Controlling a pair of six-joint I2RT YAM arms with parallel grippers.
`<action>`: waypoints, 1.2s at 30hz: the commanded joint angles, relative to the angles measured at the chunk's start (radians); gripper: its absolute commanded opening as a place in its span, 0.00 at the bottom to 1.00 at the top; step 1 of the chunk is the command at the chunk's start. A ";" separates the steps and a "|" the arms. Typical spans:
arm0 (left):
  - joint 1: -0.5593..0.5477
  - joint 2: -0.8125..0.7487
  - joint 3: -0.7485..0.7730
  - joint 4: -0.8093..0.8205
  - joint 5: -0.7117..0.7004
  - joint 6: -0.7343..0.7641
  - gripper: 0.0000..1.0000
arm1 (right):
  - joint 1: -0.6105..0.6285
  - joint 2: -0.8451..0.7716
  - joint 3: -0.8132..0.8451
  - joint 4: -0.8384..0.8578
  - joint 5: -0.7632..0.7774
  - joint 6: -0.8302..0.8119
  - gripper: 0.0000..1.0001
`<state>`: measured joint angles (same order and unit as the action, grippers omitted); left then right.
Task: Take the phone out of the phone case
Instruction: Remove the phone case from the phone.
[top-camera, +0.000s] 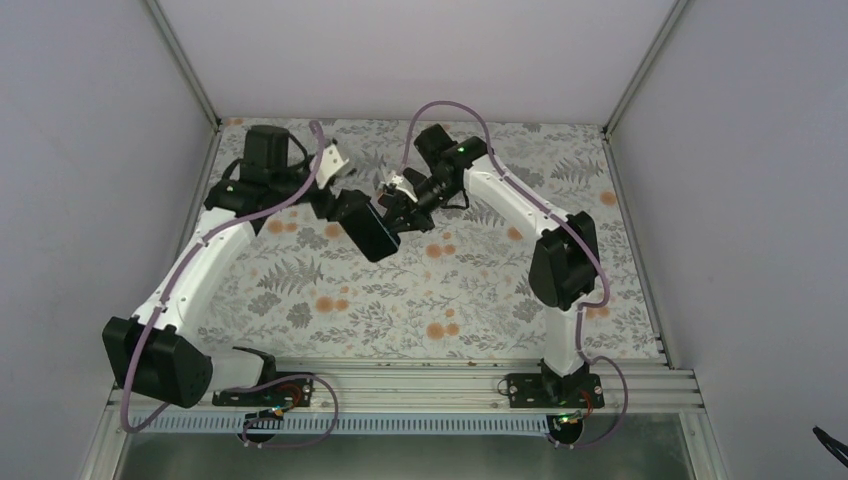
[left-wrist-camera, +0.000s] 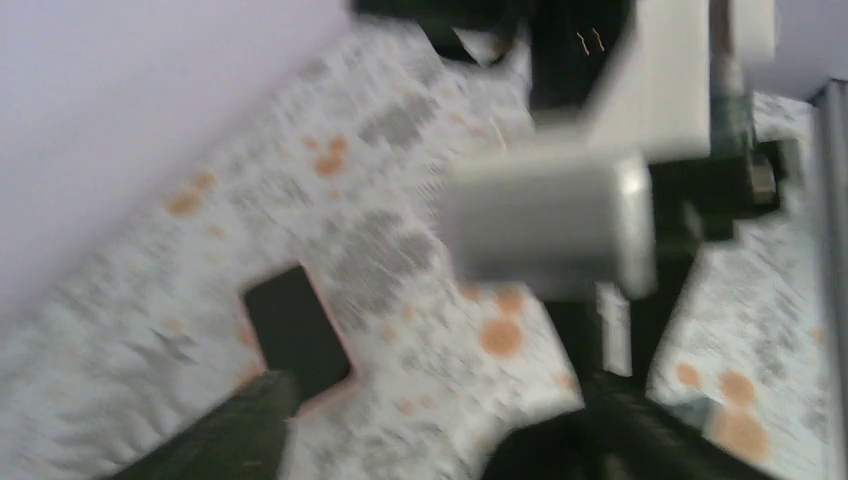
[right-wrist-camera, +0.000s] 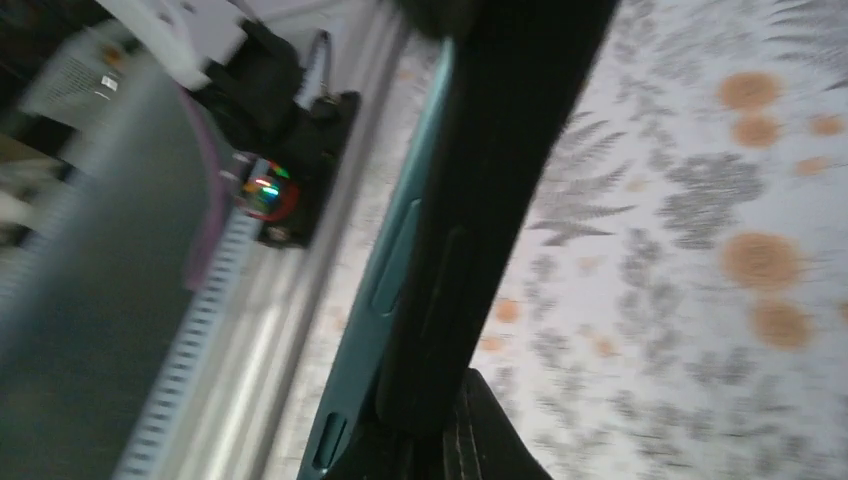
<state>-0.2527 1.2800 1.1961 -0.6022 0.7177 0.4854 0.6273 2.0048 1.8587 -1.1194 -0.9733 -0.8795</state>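
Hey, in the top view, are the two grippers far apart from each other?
No, the left gripper and right gripper sit close together above the table.

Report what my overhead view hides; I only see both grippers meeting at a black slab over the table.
Observer: From the right wrist, the right gripper is shut on that black slab, seen edge-on with side buttons.
Operator: Check the left wrist.
Observer: Blurred, but a pink-rimmed black rectangle lies flat on the tablecloth.
Operator: Describe the left gripper.
Observer: Open; tablecloth shows between its fingers.
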 joint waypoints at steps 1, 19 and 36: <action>0.024 0.009 0.154 0.201 -0.134 0.038 0.90 | 0.086 -0.120 -0.034 -0.093 -0.372 0.068 0.03; -0.109 -0.325 -0.164 0.634 -0.538 0.182 1.00 | -0.199 -0.147 -0.023 0.803 0.457 1.069 0.03; -0.283 0.115 -0.105 0.940 -0.634 0.156 1.00 | -0.165 -0.171 -0.061 0.834 0.525 1.125 0.03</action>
<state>-0.5007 1.3434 1.0290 0.2844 0.0856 0.6544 0.4515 1.8973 1.7866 -0.3756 -0.4629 0.2203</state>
